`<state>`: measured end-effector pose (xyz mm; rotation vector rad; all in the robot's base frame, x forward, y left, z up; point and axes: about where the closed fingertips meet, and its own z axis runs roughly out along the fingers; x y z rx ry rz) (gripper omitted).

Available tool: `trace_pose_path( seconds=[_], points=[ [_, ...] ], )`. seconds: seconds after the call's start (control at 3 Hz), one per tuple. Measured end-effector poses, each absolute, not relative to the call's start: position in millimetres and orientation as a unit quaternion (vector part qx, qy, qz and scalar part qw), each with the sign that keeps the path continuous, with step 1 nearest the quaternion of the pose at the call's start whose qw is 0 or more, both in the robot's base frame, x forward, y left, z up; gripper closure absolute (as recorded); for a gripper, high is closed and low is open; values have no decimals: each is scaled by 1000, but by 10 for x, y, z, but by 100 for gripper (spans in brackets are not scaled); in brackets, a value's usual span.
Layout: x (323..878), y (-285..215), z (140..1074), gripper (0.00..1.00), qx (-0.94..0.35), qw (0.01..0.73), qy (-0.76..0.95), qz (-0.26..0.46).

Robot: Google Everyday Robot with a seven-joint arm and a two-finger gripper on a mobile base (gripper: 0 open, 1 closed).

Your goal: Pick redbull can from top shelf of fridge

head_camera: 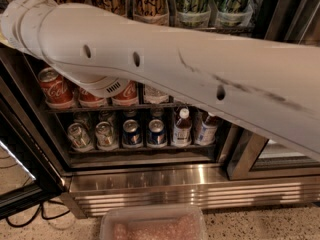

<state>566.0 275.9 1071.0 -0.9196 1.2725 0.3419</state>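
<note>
My white arm [175, 69] crosses the whole view from lower right to upper left and reaches into the fridge [175, 184]. The gripper is out of view, past the arm's wrist end at the top left edge. The top shelf [220, 29] shows just above the arm, with clear trays of tall slim gold cans [150, 1] and green cans [192, 1]. The arm hides the left part of that shelf. I cannot make out a redbull can there.
Below the arm is a rack of red cola cans [55, 86]. Under it stand silver and blue cans [132, 131] and a small bottle [182, 126]. The dark open door [20, 149] is at the left. A clear plastic tub [152, 226] lies on the floor in front.
</note>
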Motion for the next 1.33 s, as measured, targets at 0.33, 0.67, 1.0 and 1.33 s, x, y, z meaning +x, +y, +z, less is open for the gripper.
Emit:
trace_pose_path(
  seconds=[0.33,0.67,1.0,1.33],
  points=[
    [5761,2755,10735,39,-411,701,567,136],
    [5825,2766,10742,38,-411,704,565,124],
    [5996,2907,10731,38,-414,701,569,112],
    [6008,2907,10725,38,-414,701,570,112]
  ],
)
